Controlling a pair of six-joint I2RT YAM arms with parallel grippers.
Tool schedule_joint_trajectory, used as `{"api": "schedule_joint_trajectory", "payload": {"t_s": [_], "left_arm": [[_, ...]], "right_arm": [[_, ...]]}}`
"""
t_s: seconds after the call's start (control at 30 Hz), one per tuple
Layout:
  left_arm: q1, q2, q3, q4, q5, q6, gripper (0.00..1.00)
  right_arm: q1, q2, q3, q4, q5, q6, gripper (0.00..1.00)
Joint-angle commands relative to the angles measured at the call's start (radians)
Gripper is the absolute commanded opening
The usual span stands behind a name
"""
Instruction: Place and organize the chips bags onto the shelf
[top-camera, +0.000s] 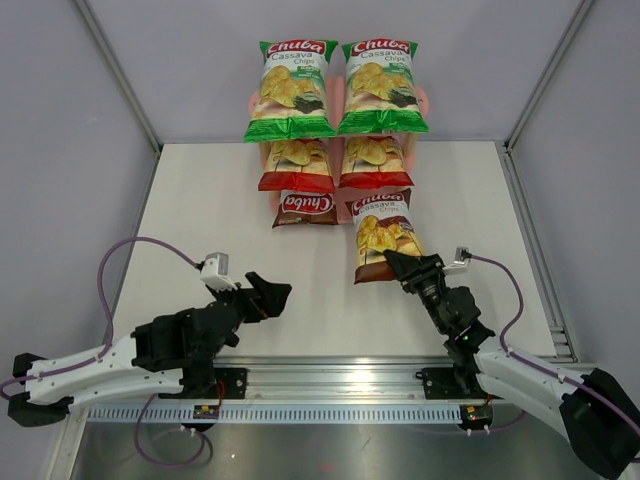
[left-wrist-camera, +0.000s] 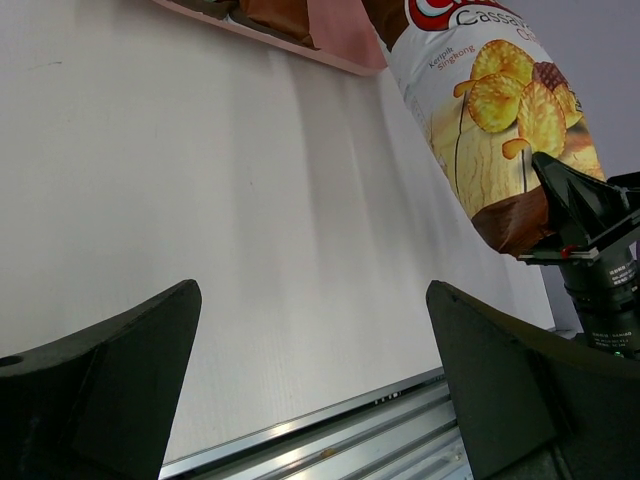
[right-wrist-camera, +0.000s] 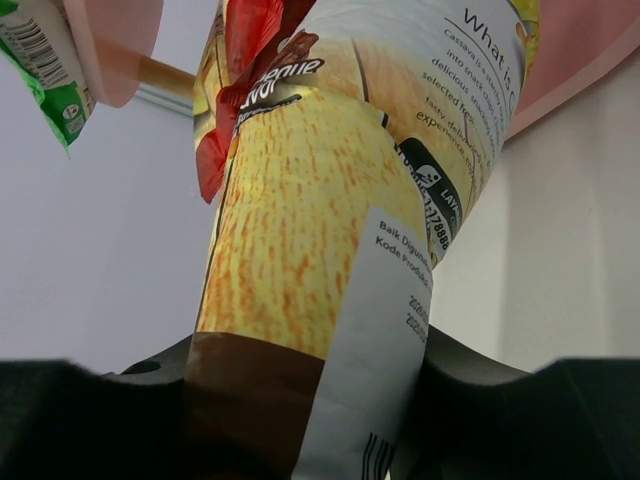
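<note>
Two green chips bags (top-camera: 291, 90) (top-camera: 382, 87) lie on the top tier of the pink shelf (top-camera: 423, 98). Below them sit two red bags (top-camera: 296, 165) (top-camera: 375, 163). One dark brown bag (top-camera: 306, 207) rests on the lowest tier at the left. My right gripper (top-camera: 405, 265) is shut on the bottom seam of a second brown bag (top-camera: 383, 237), whose top end reaches the lowest tier on the right. In the right wrist view that bag (right-wrist-camera: 330, 200) fills the space between the fingers of my right gripper (right-wrist-camera: 300, 400). My left gripper (top-camera: 270, 295) stands open and empty over the table, left of the held bag (left-wrist-camera: 500, 110).
The white table (top-camera: 200, 220) ends at a metal rail (top-camera: 340, 375) along the near edge, where both arm bases are bolted. Grey walls close in the back and sides. Purple cables (top-camera: 120, 250) loop beside each arm.
</note>
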Motion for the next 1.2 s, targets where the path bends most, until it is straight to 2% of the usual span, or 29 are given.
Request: {"api": "schedule_joint_trajectory", "payload": {"t_s": [0.0,0.2,0.43,0.63,0.83,1.17], "left_arm": [[0.003,-0.007,0.006,0.028,-0.02,0.005,0.99],[0.003,-0.007,0.021,0.025,-0.002,0.039,0.99],[0.003,0.063,0.073,-0.027,0.018,0.068,0.99],[0.003,0.037,0.064,-0.045,0.026,0.086,0.99],[0.003,-0.033,0.041,-0.077,0.009,0.079,0.99],[0.003,-0.093,0.041,-0.139,-0.007,0.063,0.99]], "right_arm": [[-0.041,0.02,-0.044,0.115,-0.008,0.012,0.27],[-0.073,0.139,0.004,0.193,-0.055,0.012,0.27],[-0.122,0.398,0.06,0.464,-0.161,-0.002,0.27],[-0.139,0.567,0.106,0.609,-0.196,-0.042,0.27],[-0.147,0.667,0.133,0.661,-0.201,-0.042,0.26],[-0.194,0.73,0.185,0.658,-0.198,-0.057,0.26]]}}
